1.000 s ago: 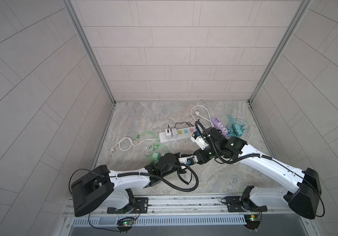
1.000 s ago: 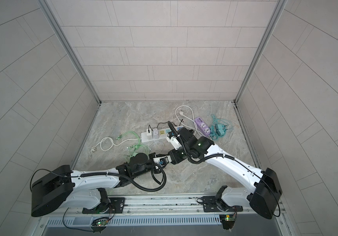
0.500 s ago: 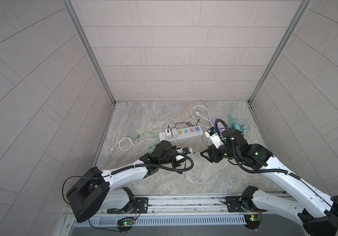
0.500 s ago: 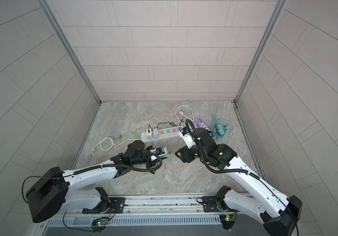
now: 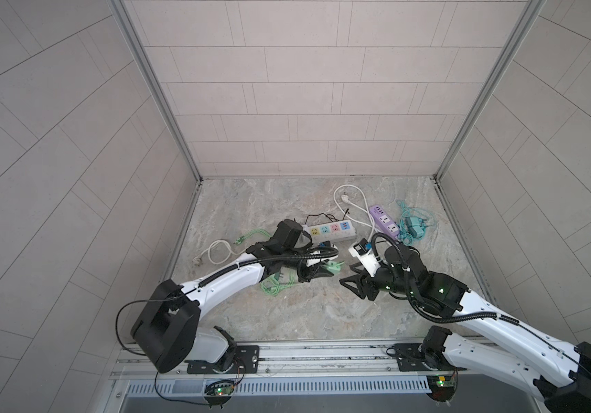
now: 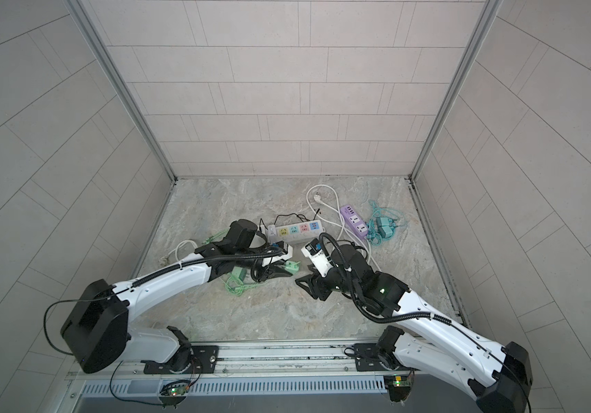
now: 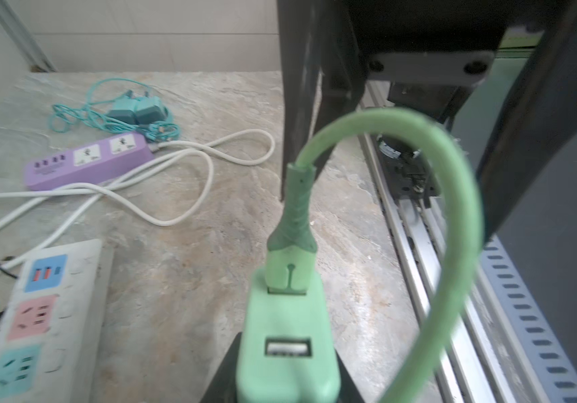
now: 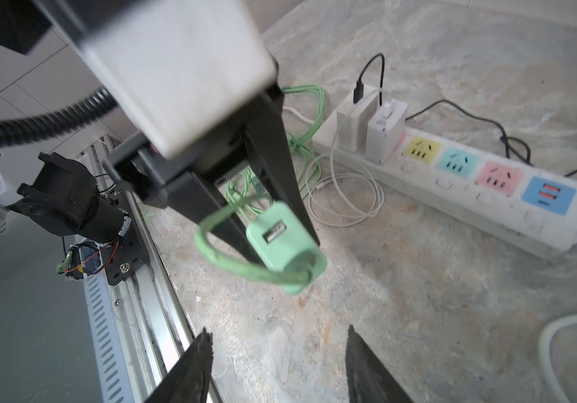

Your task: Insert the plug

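Low over the marbled stone bench (image 8: pixel 419 296), the right gripper (image 8: pixel 278 335) points its wide, empty jaws at a pale green USB charger plug (image 8: pixel 280 240). The left gripper (image 5: pixel 328 271) pinches this plug in narrow jaws, with a looped green cable (image 7: pixel 454 209) attached. Beyond lies a white power strip with coloured sockets (image 8: pixel 489 206), and farther off a purple power strip (image 7: pixel 84 167).

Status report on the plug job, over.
Left gripper shut on green charger. Right gripper open, empty. Charger not yet in power strip. Nothing in the way.

Mint-green charger plug (image 5: pixel 334 266) aloft, tilted, one USB port showing!
White power strip (image 5: pixel 337 232) lies flat at its twelve o'clock, sockets facing up.
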